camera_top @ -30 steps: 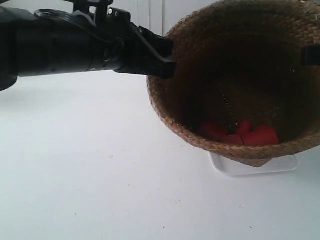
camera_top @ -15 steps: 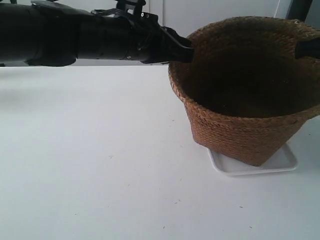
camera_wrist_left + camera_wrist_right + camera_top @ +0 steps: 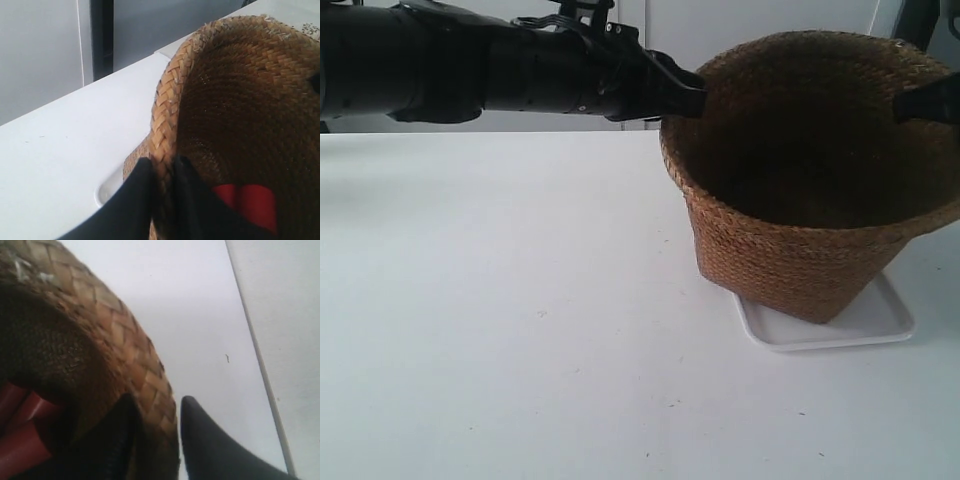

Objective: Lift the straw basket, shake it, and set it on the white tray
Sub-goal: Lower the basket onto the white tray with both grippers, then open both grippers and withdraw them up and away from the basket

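Change: straw basket point(image 3: 800, 250) tipped back upright, now over the white tray point(image 3: 885, 322), between my fingers.
Left gripper point(image 3: 162, 167): clamping its rim (one finger inside).
Right gripper point(image 3: 156, 427): clamping the far rim.

No readable text, label, brand, number or sign anywhere

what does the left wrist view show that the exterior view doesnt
Only the left wrist view: red items at the bottom of the straw basket, and the left gripper clamped on its braided rim, one finger inside, one outside. Only the exterior view: the basket's whole tapered outside, and the arm at the exterior view's left reaching to the rim. Both: the basket, the white tray at its base, the white table.
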Motion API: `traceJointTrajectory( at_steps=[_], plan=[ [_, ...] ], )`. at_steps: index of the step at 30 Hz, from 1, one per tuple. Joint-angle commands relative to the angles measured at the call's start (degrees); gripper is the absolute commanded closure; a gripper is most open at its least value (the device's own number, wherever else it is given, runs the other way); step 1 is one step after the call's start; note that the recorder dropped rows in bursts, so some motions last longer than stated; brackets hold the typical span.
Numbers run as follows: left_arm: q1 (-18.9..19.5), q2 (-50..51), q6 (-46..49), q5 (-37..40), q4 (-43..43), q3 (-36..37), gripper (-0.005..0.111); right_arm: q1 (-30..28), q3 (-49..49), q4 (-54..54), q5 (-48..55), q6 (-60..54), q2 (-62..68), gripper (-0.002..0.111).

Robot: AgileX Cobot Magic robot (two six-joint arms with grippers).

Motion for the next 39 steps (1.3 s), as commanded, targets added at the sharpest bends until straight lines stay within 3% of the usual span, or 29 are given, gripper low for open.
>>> traceJointTrajectory(
  at_steps=[1, 5, 7, 10, 23, 28, 32, 36, 39],
  plan=[
    [0.7, -0.7, 0.5, 1.2, 0.3, -0.5, 0.079, -0.7, 0.1, -1.2, 0.5, -1.5, 0.3, 0.049],
    [0.7, -0.7, -1.4, 1.5, 0.3, -0.5, 0.047, -0.7, 0.1, -0.6, 0.8, -1.5, 0.3, 0.030],
    [0.7, -0.7, -2.4, 1.7, 0.3, -0.5, 0.035, -0.7, 0.1, 0.2, 0.9, -1.5, 0.3, 0.029],
    [0.7, -0.7, -2.3, 1.6, 0.6, -0.5, 0.029, -0.7, 0.1, -0.1, -1.5, -1.5, 0.1, 0.029],
    [0.7, -1.1, 2.1, -8.7, 0.9, -0.8, 0.026, -0.7, 0.1, 0.1, -14.0, 0.0, -5.2, 0.030],
    [0.7, -4.9, 4.7, -14.3, 2.0, -0.8, 0.026, -0.7, 0.1, -0.3, -17.7, 0.7, -8.7, 0.040],
    [0.7, -8.7, 4.6, -14.3, 2.7, -0.4, 0.026, -0.7, 0.1, -1.7, -19.1, 2.8, -12.1, 0.046],
    [0.7, -13.2, 4.6, -15.9, 3.8, 3.2, 0.026, -0.7, 0.7, -4.7, -18.1, 5.8, -15.6, 0.048],
    [0.7, -17.2, 3.9, -21.9, 3.8, 8.3, 0.026, -0.7, 2.9, -10.4, -18.1, 12.2, -20.3, 0.048]
  ],
)
